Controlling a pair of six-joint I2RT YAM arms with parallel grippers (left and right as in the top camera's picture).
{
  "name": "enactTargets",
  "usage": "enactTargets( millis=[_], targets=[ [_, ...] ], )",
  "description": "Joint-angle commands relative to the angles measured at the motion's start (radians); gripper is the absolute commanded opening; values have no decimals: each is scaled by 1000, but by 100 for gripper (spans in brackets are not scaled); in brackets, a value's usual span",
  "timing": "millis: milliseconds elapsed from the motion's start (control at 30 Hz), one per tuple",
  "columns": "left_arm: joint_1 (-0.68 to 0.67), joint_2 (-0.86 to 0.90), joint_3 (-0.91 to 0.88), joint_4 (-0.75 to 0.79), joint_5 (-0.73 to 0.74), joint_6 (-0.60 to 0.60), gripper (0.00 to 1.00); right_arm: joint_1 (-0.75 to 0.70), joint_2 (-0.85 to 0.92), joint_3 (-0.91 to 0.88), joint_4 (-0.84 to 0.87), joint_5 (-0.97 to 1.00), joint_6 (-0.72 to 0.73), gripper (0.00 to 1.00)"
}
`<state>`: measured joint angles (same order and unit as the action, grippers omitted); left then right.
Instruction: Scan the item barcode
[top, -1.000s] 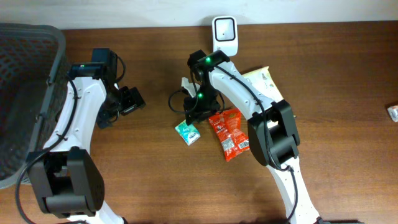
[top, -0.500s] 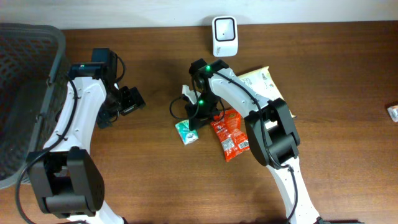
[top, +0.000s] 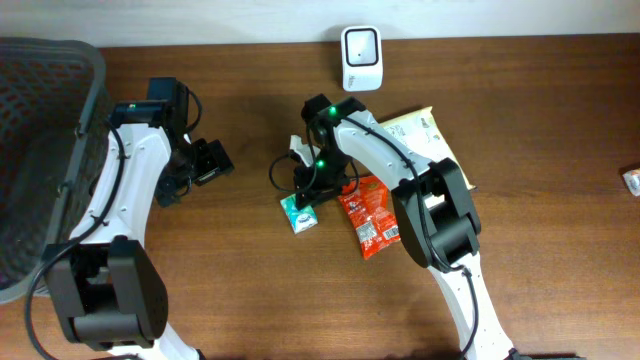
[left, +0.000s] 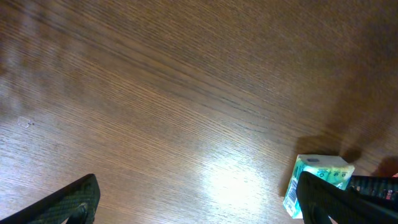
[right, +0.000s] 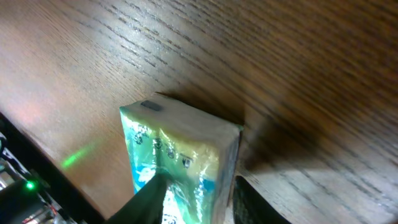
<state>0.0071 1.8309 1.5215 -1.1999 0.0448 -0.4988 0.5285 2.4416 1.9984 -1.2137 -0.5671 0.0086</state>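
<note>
Seen from overhead, the dark mesh basket (top: 40, 150) fills the table's 9 o'clock side; only its own netting shows inside it, and the left arm's white links cross its near rim. The white scanner (top: 360, 57) stands at 12 o'clock against the far edge, its face upward. The task's thing, a small teal pack (top: 300, 213), lies on the brown table (top: 220, 270) near the middle, at about 7 o'clock from the scanner and well apart from it. The right gripper (top: 304, 193) sits directly over the pack's far end, and the right arm lies between pack and scanner. In the right wrist view the right gripper (right: 198, 182) has its fingers (right: 151, 198) partly apart, one in front of the pack's (right: 180, 149) printed face and the other at its right edge; whether they pinch it or merely flank it I cannot tell. A red snack packet (top: 370, 215) lies flat at 3 o'clock from the pack, just beside it and partly under the arm, and a cream packet (top: 418, 128) lies at 2 o'clock, also partly covered. A small pale object (top: 632, 181) sits at the 3 o'clock edge. The left gripper (top: 212, 160) hangs at 10 o'clock from the pack, well apart; the left wrist view shows the left gripper (left: 199, 202) with its jaws spread wide over bare wood and the pack (left: 317, 180) at the right.
</note>
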Motion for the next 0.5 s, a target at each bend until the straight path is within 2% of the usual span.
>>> enactTargets(
  millis=[0,133,267,467],
  targets=[
    [1,13,-3,-2,-8,-5,99,9,2,-37,20,-5,7,29],
    [1,13,-3,-2,-8,-5,99,6,2,-51,26,-6,23,4],
    [1,13,-3,-2,-8,-5,99,-29,2,-30,11,-80,29,4],
    [1,13,-3,-2,-8,-5,99,-183,1,24,-9,-495,-92,4]
  ],
)
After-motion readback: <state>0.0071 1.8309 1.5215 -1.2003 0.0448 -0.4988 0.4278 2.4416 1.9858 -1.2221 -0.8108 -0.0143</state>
